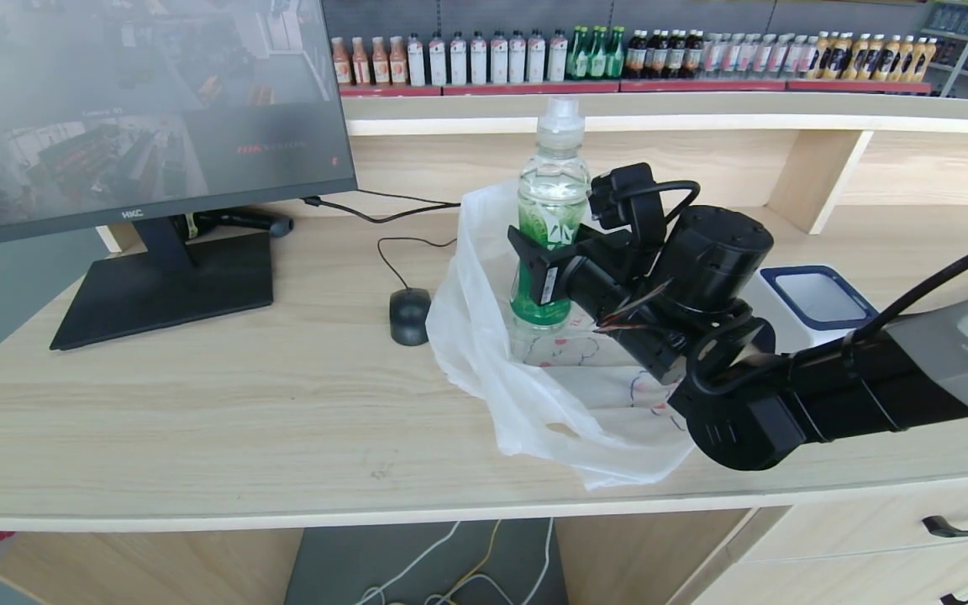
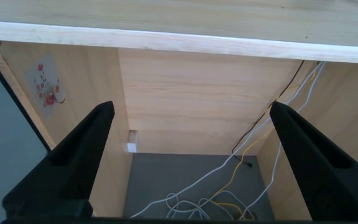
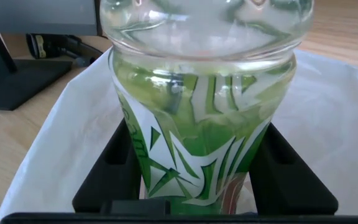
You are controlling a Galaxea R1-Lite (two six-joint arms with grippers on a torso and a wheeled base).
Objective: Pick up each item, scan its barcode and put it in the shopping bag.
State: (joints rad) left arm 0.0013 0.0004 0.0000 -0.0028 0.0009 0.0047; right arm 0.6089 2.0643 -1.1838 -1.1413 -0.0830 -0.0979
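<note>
A clear plastic bottle [image 1: 553, 189] with a green label and a white cap stands upright over the open white shopping bag [image 1: 484, 336] on the wooden counter. My right gripper [image 1: 553, 260] is shut on the bottle's labelled middle, reaching in from the right. In the right wrist view the bottle [image 3: 204, 124] sits between the two black fingers [image 3: 110, 168], with the bag [image 3: 61, 130] spread behind it. My left gripper [image 2: 188, 162] is open below the counter's edge, facing the wooden panel and loose cables, with nothing between its fingers.
A monitor [image 1: 139, 109] on a black stand is at the back left, and a black mouse [image 1: 409, 314] lies just left of the bag. A blue-rimmed scanner pad [image 1: 820, 296] sits to the right. A raised counter ledge [image 1: 686, 126] runs behind.
</note>
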